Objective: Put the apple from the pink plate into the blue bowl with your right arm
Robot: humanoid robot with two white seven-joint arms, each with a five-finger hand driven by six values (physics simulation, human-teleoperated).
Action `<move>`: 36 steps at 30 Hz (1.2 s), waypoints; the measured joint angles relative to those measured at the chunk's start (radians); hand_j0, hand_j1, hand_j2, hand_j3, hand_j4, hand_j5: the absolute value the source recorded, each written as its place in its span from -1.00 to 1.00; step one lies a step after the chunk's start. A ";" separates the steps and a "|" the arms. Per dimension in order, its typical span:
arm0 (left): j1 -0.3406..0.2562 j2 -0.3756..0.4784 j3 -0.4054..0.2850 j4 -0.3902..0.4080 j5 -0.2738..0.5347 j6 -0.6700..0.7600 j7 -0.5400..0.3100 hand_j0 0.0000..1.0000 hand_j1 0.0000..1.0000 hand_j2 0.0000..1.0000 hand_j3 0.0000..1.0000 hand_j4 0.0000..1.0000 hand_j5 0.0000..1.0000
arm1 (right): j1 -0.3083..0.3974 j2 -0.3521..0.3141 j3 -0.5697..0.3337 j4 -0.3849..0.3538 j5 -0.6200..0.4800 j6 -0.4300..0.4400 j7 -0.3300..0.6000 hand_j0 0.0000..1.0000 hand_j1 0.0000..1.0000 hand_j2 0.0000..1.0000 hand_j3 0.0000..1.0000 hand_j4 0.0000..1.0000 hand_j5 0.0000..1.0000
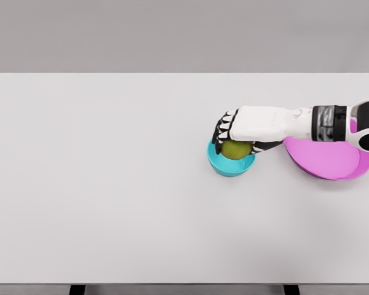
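Note:
A green-yellow apple [235, 149] sits inside the blue bowl [227, 166], right of the table's middle. My right hand [234, 134] reaches in from the right edge and lies over the bowl, its fingers curled around the top of the apple. The pink plate [329, 158] stands just right of the bowl, under my forearm, with nothing visible on it. Part of the bowl's far rim is hidden by the hand. My left arm does not show.
The white table [111, 184] fills the view, with its front edge near the bottom and a grey wall behind.

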 measured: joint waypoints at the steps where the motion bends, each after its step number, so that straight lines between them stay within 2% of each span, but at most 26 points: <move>1: 0.000 0.000 0.000 0.000 0.000 0.000 0.000 1.00 1.00 1.00 1.00 1.00 1.00 | 0.000 0.003 0.000 0.000 0.001 0.000 0.000 0.17 0.17 0.17 0.17 0.17 0.17; 4: 0.000 0.000 0.000 0.000 0.000 0.000 0.000 1.00 1.00 1.00 1.00 1.00 1.00 | 0.000 0.008 0.001 0.002 0.003 0.000 0.000 0.17 0.17 0.17 0.17 0.17 0.17; 5: 0.000 0.000 0.000 0.000 0.000 0.000 0.000 1.00 1.00 1.00 1.00 1.00 1.00 | 0.000 0.009 0.001 0.003 0.003 0.000 0.000 0.32 0.32 0.32 0.32 0.32 0.32; 6: 0.000 0.000 0.000 0.000 0.000 0.000 0.000 1.00 1.00 1.00 1.00 1.00 1.00 | 0.000 0.010 0.001 0.005 0.004 0.000 0.000 1.00 1.00 1.00 1.00 1.00 1.00; 26: 0.000 0.000 0.000 0.000 0.000 0.000 0.000 1.00 1.00 1.00 1.00 1.00 1.00 | -0.009 0.004 -0.009 -0.001 0.003 0.000 0.000 1.00 1.00 1.00 1.00 1.00 1.00; 30: 0.000 0.000 0.000 0.000 0.000 0.000 0.000 1.00 1.00 1.00 1.00 1.00 1.00 | 0.011 -0.029 -0.084 -0.001 -0.004 0.000 0.000 1.00 1.00 1.00 1.00 1.00 1.00; 34: 0.000 0.000 0.000 0.000 0.000 0.000 0.000 1.00 1.00 1.00 1.00 1.00 1.00 | 0.143 -0.084 -0.213 0.009 -0.007 -0.001 0.000 1.00 1.00 1.00 1.00 1.00 1.00; 36: 0.000 0.000 0.000 0.000 0.000 0.000 0.000 1.00 1.00 1.00 1.00 1.00 1.00 | 0.179 -0.106 -0.279 0.026 -0.008 -0.001 0.000 1.00 1.00 1.00 1.00 1.00 1.00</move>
